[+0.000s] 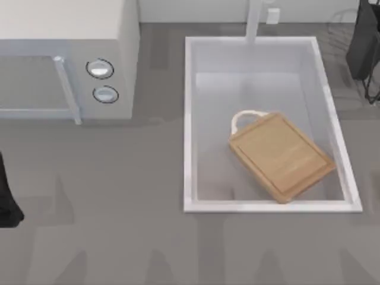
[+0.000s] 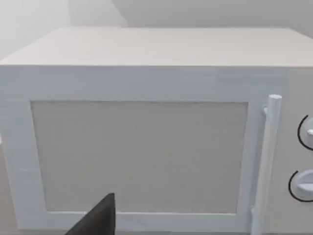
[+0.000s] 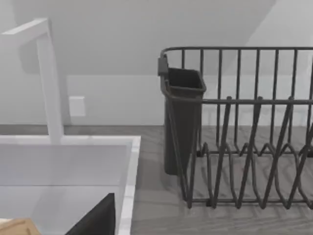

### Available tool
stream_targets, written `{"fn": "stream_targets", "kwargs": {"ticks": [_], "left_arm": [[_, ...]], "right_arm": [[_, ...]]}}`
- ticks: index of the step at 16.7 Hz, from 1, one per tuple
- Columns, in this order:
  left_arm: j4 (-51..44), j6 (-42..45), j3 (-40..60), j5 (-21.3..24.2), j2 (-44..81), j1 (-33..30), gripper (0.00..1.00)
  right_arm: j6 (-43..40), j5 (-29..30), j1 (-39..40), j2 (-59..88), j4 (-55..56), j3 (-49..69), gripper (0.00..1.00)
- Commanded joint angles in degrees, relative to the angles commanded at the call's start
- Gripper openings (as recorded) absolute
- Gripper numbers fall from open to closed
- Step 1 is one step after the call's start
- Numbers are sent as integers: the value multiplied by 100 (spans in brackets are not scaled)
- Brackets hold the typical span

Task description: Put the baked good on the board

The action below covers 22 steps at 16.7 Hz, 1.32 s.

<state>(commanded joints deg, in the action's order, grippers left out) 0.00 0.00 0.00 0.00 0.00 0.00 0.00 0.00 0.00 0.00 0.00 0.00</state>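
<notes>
The counter (image 1: 107, 196) spans the whole top view, grey and woodgrained. The microwave (image 1: 65, 59) occupies the upper left of the frame, door shut, with a vertical handle (image 1: 67, 89) and two round knobs (image 1: 100, 69) to its right. The sink (image 1: 191, 119) fills the centre and right of the frame, with a faucet (image 1: 254, 21) at its upper edge. A dark wire dish rack (image 3: 244, 127) with a cutlery cup stands on the counter beside the sink, at the right of the right wrist view.

The board (image 1: 280, 155) lies flat and skewed on the sink floor, lower right of centre in the top view, loop handle toward the upper left. Its surface is bare.

The baked good cannot be located in these views; it may sit behind the shut microwave door, but that is a judgement only. Expect a light, soft, glossy piece: grip across its middle with gentle force to avoid crushing or slipping.

The left arm (image 1: 7, 202) is at the left edge of the top view, the dish rack (image 1: 365, 41) at the upper right corner. Whether either gripper is spread or pressed together cannot be told.
</notes>
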Motion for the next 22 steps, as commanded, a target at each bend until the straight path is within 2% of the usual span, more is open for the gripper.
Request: {"fn": "stream_targets", "kwargs": {"ticks": [4, 8, 22], "left_arm": [[0, 0, 0, 0, 0, 0, 100], [0, 0, 0, 0, 0, 0, 100], [0, 0, 0, 0, 0, 0, 100]], "right_arm": [[7, 8, -14, 177, -119, 168, 100], [46, 19, -55, 1261, -794, 1080, 100], [323, -21, -220, 8818, -4807, 5996, 100]]}}
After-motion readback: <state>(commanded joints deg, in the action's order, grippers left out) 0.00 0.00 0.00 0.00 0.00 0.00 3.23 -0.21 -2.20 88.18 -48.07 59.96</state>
